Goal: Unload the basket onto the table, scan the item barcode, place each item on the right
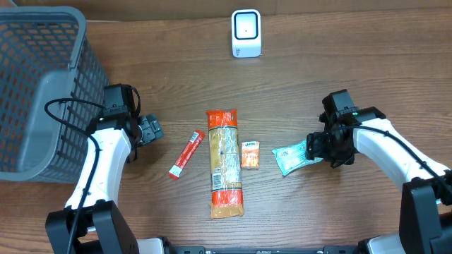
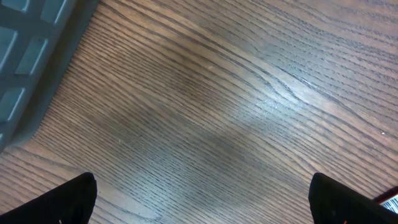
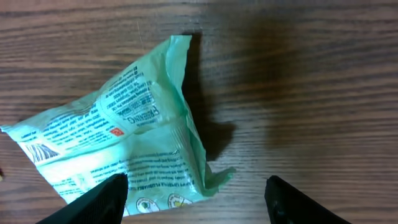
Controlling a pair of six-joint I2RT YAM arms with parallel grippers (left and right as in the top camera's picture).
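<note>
A crumpled green packet (image 1: 291, 156) lies flat on the wood table at the right. My right gripper (image 1: 314, 147) hovers at its right end. In the right wrist view the green packet (image 3: 124, 137) shows printed text and a small striped patch near its left corner. The right gripper (image 3: 196, 200) is open, one finger over the packet's lower edge and the other over bare wood. A white scanner (image 1: 246, 33) stands at the back centre. My left gripper (image 1: 150, 129) is open over bare wood (image 2: 202, 199), holding nothing.
A grey basket (image 1: 42, 85) fills the far left, close to the left arm; its wall (image 2: 25, 68) shows in the left wrist view. A red stick packet (image 1: 186, 154), a long pasta bag (image 1: 224, 162) and a small orange packet (image 1: 250, 154) lie mid-table.
</note>
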